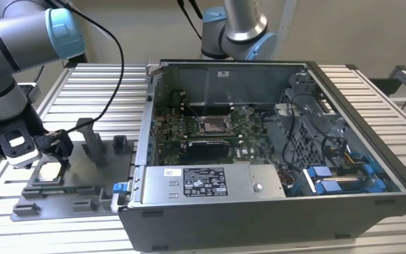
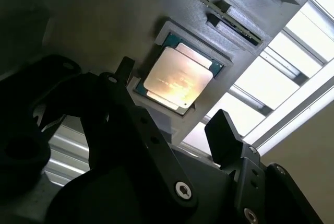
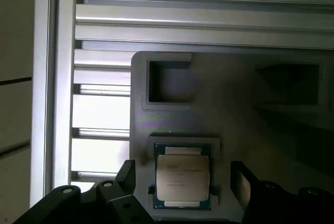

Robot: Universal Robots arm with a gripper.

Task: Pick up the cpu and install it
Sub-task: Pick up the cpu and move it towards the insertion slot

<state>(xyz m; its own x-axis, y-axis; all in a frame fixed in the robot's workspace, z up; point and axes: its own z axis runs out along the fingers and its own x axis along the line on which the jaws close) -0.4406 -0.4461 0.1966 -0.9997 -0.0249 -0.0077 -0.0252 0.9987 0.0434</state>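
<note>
1. The open metal computer case (image 1: 259,222) is seen at the exterior view's right.
2. A matte grey fixture (image 1: 83,182) is laid just beside it.
3. The gripper (image 2: 174,96) is held wide open and empty, its dark fingers (image 3: 241,179) clear of both edges of the cpu (image 3: 182,178).
4. The square, silvery cpu is seated in a fixture pocket.

We find no legible text: the white label (image 1: 201,183) on the power supply (image 1: 270,180) inside the computer case (image 1: 259,225), and faint print on the cpu (image 3: 183,178), are unreadable.
</note>
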